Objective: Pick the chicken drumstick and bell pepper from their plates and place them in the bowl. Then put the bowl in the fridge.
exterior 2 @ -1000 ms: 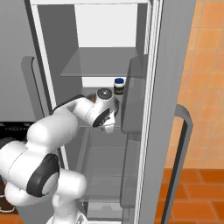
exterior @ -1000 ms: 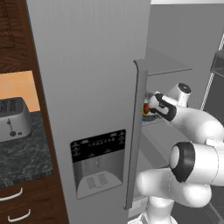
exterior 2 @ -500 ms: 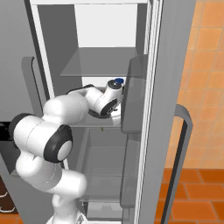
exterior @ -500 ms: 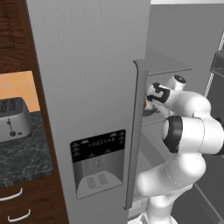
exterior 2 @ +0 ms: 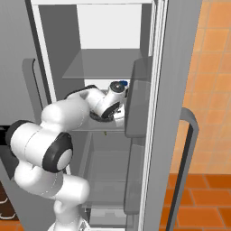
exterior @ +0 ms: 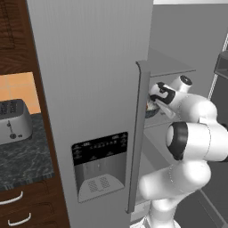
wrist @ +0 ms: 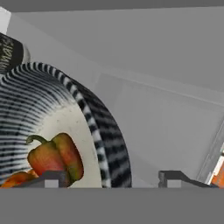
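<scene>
Two dark fingertips of the claw [wrist: 113, 178] stand wide apart in the hand view, straddling the striped rim of the bowl [wrist: 100, 127] without closing on it. Inside the bowl, left of the claw's middle, lies the bell pepper [wrist: 54, 158], red-orange with a green stem, and at the lower left edge an orange sliver that may be the chicken drumstick [wrist: 15, 180]. Beyond the claw stretches a plain grey fridge shelf and back wall. From the right base view the white arm reaches forward into the open fridge [exterior 2: 162, 90], its hand angled down over the middle shelf. From the left base view, a toaster [exterior: 13, 121] sits on a dark bench [exterior: 26, 160] far left of the claw.
</scene>
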{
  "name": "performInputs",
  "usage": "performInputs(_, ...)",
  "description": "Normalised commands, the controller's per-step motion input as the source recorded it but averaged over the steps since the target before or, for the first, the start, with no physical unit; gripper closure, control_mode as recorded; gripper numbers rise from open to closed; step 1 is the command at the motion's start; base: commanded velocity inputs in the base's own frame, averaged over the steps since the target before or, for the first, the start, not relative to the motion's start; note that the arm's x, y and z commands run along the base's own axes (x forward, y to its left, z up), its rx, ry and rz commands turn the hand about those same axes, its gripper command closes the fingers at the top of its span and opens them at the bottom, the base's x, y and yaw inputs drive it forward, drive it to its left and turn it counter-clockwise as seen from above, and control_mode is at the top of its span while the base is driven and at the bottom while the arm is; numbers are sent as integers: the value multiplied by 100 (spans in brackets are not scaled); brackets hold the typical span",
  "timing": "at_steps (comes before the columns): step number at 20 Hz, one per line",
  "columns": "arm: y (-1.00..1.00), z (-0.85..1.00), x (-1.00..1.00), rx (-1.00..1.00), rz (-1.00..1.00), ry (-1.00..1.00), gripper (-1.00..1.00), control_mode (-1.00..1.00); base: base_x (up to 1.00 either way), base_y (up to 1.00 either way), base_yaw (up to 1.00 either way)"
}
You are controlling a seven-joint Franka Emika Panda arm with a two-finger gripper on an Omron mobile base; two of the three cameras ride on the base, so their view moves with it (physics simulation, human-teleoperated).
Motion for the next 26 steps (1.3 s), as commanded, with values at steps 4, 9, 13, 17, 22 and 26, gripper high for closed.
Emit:
performInputs(4,24,6,-44,0,0,-27,-100,-100,0,0,0)
performInputs(9,11,40,-74,0,0,-13,-100,-100,0,0,0)
performInputs(13,27,83,-75,0,0,-13,-100,-100,0,0,0)
performInputs(17,22,96,-77,-2,0,-3,-100,-100,0,0,0)
performInputs(22,0,56,-99,-1,0,9,-100,-100,0,0,0)
performInputs(26,11,32,-100,0,0,4,-100,-100,0,0,0)
